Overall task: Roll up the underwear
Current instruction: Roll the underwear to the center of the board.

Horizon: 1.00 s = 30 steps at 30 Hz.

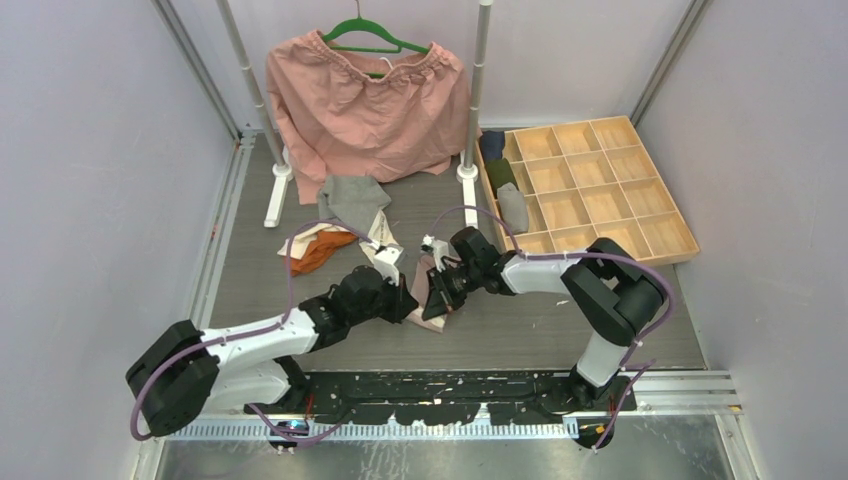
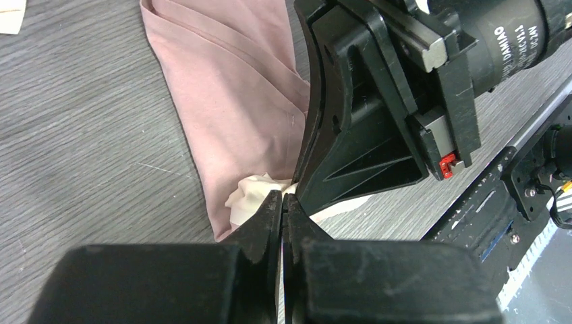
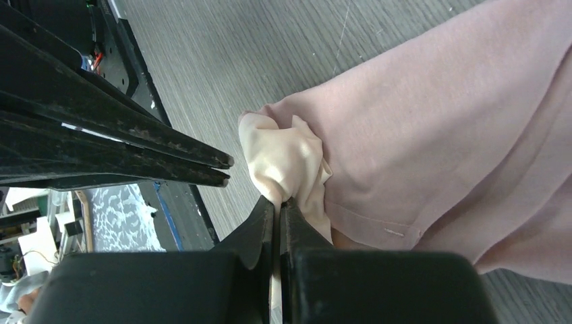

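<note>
Left claw (image 3: 228, 170): pressed together, near cream cloth's (image 3: 283, 158) 9 o'clock.
Right claw (image 3: 278, 206): pinching cream cloth.
Pink underwear (image 3: 418, 128): touching cream cloth's 3 o'clock.

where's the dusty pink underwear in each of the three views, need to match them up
Top external: the dusty pink underwear lies mid-table, partly covered by the right gripper.
Left wrist: the underwear runs from top centre down to the fingertips.
Right wrist: the underwear fills the right half.
Shared landmark: the cream bunch at its edge, pinched by the right gripper; it is partly hidden from above.
</note>
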{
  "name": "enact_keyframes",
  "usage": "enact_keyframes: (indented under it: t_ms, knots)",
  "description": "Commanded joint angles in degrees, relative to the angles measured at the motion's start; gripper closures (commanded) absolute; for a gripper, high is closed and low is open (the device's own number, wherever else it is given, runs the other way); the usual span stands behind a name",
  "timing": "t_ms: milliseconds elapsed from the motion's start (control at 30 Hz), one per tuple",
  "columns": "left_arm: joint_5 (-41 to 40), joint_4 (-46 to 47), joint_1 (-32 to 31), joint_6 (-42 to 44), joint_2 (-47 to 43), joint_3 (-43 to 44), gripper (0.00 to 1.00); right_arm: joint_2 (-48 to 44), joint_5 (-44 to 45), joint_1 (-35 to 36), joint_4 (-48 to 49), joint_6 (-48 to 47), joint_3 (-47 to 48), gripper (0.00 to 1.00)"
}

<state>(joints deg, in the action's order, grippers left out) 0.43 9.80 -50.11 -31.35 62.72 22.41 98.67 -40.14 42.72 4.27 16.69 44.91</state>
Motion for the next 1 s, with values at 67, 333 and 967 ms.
enact_keyframes:
  t_ms: [67,333,967]
  knots:
    - [1.7,6.0,0.3,0.9,3.5,1.8,0.99,1.2,0.9,-0.8,-0.5,0.4,2.3,0.97]
    - [0.0,7.4,0.3,0.3,6.2,1.1,0.99,2.4,1.4,-1.1,-1.2,0.5,3.6,0.95]
    - [-8.4,8.0,0.4,-0.7,11.7,-0.4,0.99,2.9,3.7,-1.1,-2.7,1.0,5.3,0.82]
